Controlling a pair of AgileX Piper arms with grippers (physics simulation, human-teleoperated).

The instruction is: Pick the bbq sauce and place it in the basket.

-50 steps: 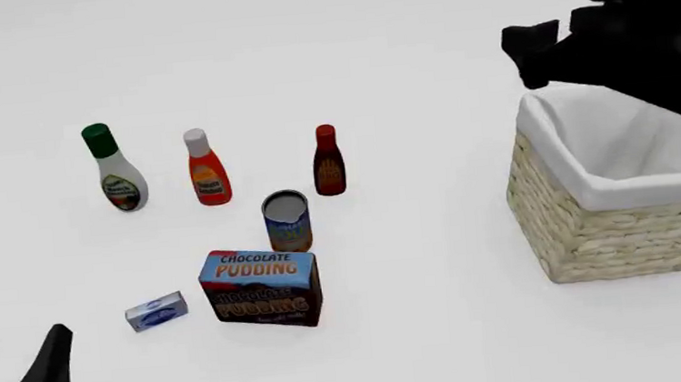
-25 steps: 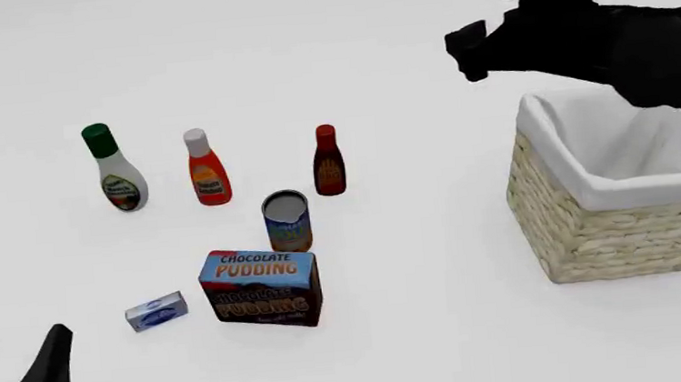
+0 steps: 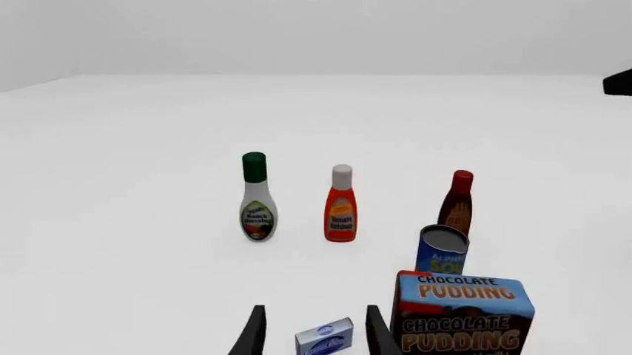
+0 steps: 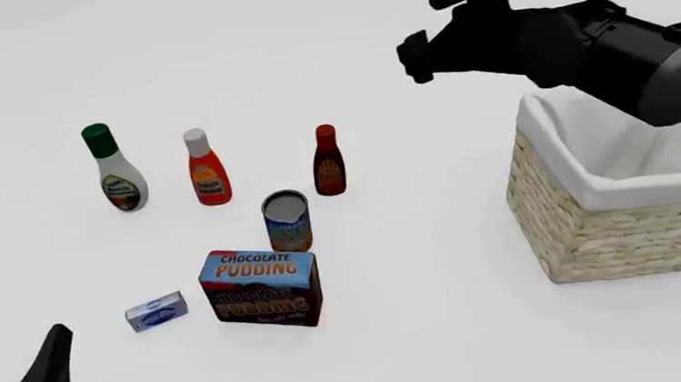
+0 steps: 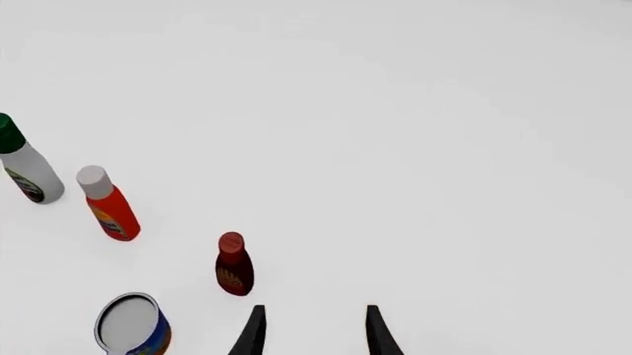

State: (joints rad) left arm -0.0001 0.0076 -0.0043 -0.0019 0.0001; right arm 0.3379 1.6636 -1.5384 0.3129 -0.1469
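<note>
The bbq sauce [image 4: 327, 161], a small dark reddish-brown bottle with a red cap, stands upright on the white table; it also shows in the wrist views [image 3: 458, 203] [image 5: 233, 266]. The woven basket [image 4: 611, 224] with its white lining sits at the right. My right gripper [image 4: 421, 57] hangs high over the table, left of the basket and to the right of and beyond the sauce. In its own view the gripper [image 5: 311, 333] is open with nothing between its fingers. My left gripper [image 4: 11, 367] rests open at the near left corner, holding nothing.
Left of the sauce stand an orange-red bottle with a white cap [image 4: 205, 170] and a white bottle with a green cap [image 4: 114, 172]. A can [image 4: 285, 221], a chocolate pudding box [image 4: 260, 287] and a small blue-white box [image 4: 156, 311] lie nearer.
My right arm has swung left from above the basket, out over the open table towards the bottles. The left arm and all objects have stayed still.
</note>
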